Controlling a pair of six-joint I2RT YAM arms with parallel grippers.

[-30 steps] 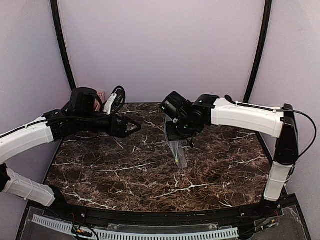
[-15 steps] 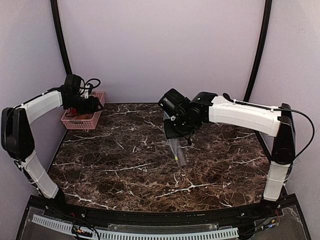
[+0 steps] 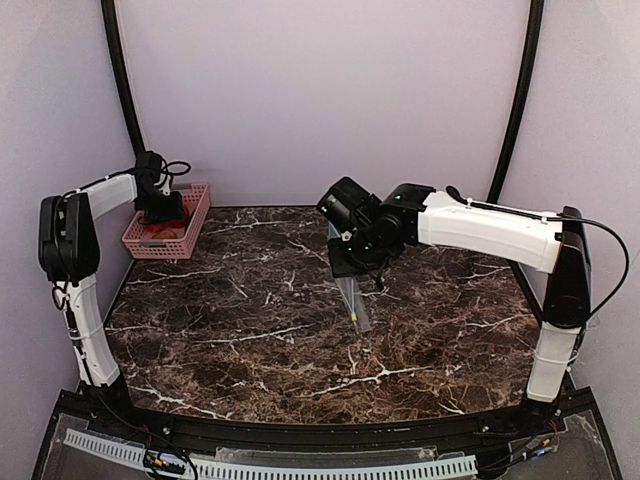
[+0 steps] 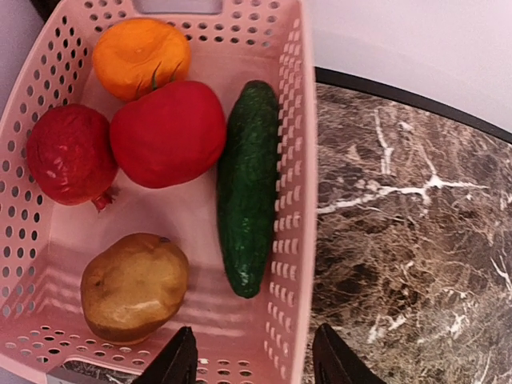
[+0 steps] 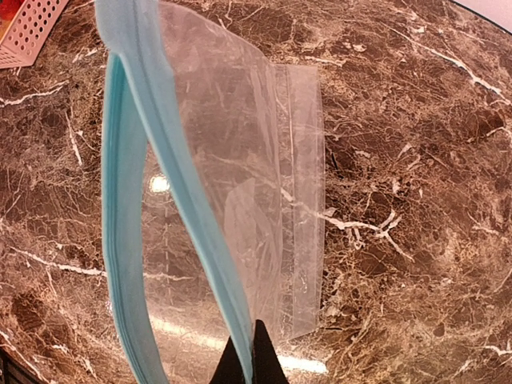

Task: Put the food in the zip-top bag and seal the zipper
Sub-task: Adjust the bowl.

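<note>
The food lies in a pink slotted basket [image 4: 292, 240]: a round red piece [image 4: 166, 132] and a brownish piece [image 4: 134, 286]. My left gripper [image 4: 256, 362] hangs open over the basket's near end, one finger inside the wall, the other outside above the table, touching nothing. In the top view it sits at the back left [image 3: 160, 212]. My right gripper [image 5: 250, 360] is shut on the teal zipper [image 5: 122, 208] of the clear zip-top bag [image 5: 256, 160]. The bag hangs from it with its mouth gaping, its lower end on the table [image 3: 356, 305].
The basket [image 3: 190, 215] also holds a green cucumber [image 4: 248, 184], an orange fruit [image 4: 140, 56] and a dark red fruit [image 4: 68, 156]. It stands in the back left corner against the wall. Dark marble tabletop [image 3: 260, 340] lies between basket and bag.
My left arm has swung from mid-table back to the basket at the far left, and its jaws have narrowed. The right arm still holds the bag in the same place.
</note>
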